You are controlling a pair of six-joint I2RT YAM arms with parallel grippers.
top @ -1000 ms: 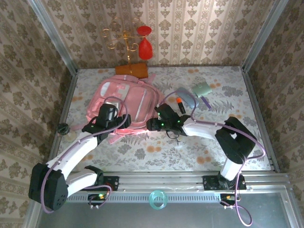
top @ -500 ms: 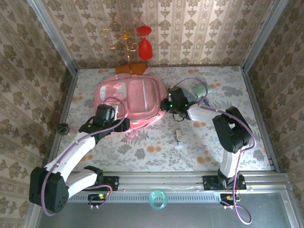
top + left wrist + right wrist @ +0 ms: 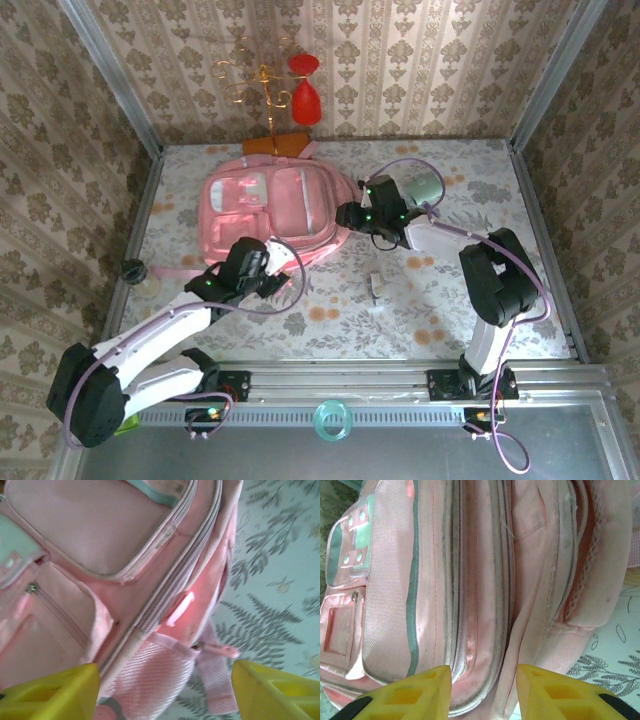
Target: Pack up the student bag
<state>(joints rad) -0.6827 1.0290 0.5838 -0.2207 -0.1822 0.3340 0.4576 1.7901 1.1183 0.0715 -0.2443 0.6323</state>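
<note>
Table: a pale, flower-patterned tabletop (image 3: 330,320) between papered walls, with both arms reaching out over it.
Bag: the large soft pink fabric student bag (image 3: 275,200) lies flat, front pockets up, on the far left-centre of the table. A strap trails toward the left wall.
Left claw: the left gripper (image 3: 165,672) hovers over the bag's near mesh side pocket. Its yellow fingers are spread wide and hold nothing.
Right claw: the right gripper (image 3: 482,672) sits at the bag's right edge, looking along the zip lines. Its fingers are partly spread, and I see no fabric caught between them.
Progress: early, I'd judge. The zips I can follow look closed, and things lie outside the bag.
Left out: a flat pale green item (image 3: 425,186) beside the right arm and a small pale object (image 3: 375,285) on the cloth nearer the arms.
Behind bag: an orange-brown block (image 3: 280,143) against the far wall. I can't say whether it's for packing.
Hard to tell: what's inside the bag. The green item is partly covered by the arm, and the small object is too tiny to name.
</note>
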